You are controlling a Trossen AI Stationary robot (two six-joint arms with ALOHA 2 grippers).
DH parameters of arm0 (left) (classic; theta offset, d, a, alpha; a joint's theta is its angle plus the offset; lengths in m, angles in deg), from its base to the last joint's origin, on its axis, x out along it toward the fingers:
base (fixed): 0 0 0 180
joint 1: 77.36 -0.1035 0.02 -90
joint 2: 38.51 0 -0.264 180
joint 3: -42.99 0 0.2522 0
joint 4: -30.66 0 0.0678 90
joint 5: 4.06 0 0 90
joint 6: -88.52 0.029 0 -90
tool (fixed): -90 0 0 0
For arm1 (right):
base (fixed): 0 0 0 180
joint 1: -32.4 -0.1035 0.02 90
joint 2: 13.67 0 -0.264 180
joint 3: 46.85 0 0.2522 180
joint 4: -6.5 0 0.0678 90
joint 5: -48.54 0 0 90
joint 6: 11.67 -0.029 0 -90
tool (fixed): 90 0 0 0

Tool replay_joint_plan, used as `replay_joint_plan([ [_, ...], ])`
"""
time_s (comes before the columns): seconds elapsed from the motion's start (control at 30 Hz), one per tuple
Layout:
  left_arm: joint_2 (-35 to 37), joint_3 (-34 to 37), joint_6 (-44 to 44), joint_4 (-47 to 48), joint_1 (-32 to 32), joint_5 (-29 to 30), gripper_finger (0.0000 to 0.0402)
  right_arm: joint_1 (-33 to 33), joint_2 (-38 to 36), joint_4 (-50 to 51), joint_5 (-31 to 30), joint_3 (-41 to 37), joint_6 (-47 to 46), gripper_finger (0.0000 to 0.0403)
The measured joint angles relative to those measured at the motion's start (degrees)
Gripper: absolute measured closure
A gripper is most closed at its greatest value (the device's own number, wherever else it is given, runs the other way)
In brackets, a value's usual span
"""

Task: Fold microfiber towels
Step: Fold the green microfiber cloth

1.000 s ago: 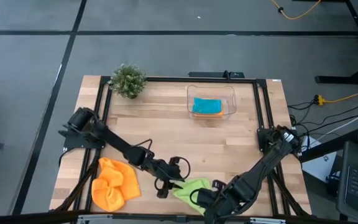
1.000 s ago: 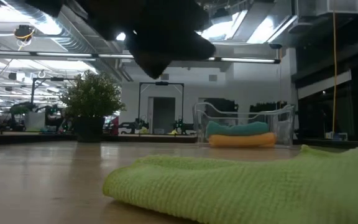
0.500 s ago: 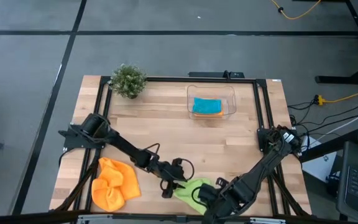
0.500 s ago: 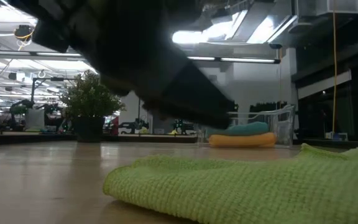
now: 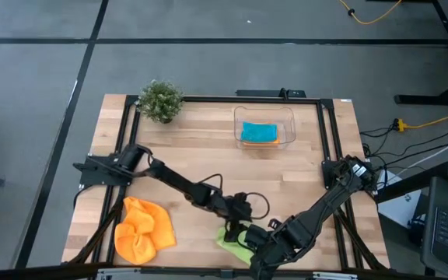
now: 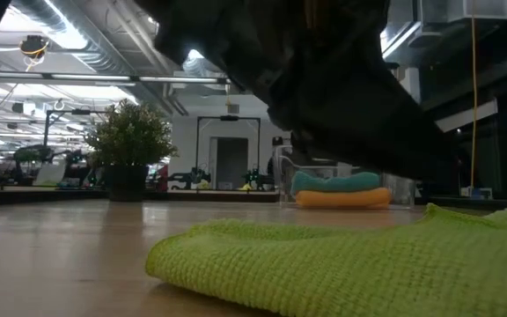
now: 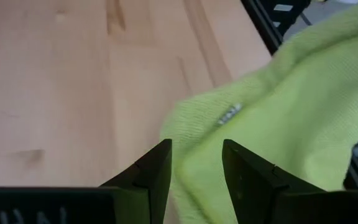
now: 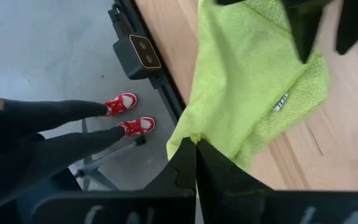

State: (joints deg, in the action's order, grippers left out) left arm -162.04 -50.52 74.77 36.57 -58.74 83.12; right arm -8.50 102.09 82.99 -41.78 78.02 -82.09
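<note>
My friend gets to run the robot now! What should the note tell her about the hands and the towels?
Right gripper: shut on the green towel, pinching its edge at the table's front edge.
Left gripper: open, fingers straddling a fold of the same towel, not yet closed.
Other towels: an orange towel lies crumpled at the front left. A blue towel sits on another orange one, both folded, in the clear tub at the back.
Done: the two in the tub.
Left: fold the green towel, then the crumpled orange one.
A person's legs are close beside the table's front edge.
</note>
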Motion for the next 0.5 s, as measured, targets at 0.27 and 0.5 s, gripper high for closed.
replay_joint_plan([
  [0.27, -2.2, 0.3, 0.0, 0.7, -1.3, -4.0, 0.0266, 0.0, 0.0, -0.1, 0.0, 0.0, 0.2, 0.0402],
  [0.5, -2.9, 0.1, -0.7, -1.2, 0.1, -4.0, 0.0266, 0.0, 0.0, 0.3, -0.3, 0.0, 0.5, 0.0402],
])
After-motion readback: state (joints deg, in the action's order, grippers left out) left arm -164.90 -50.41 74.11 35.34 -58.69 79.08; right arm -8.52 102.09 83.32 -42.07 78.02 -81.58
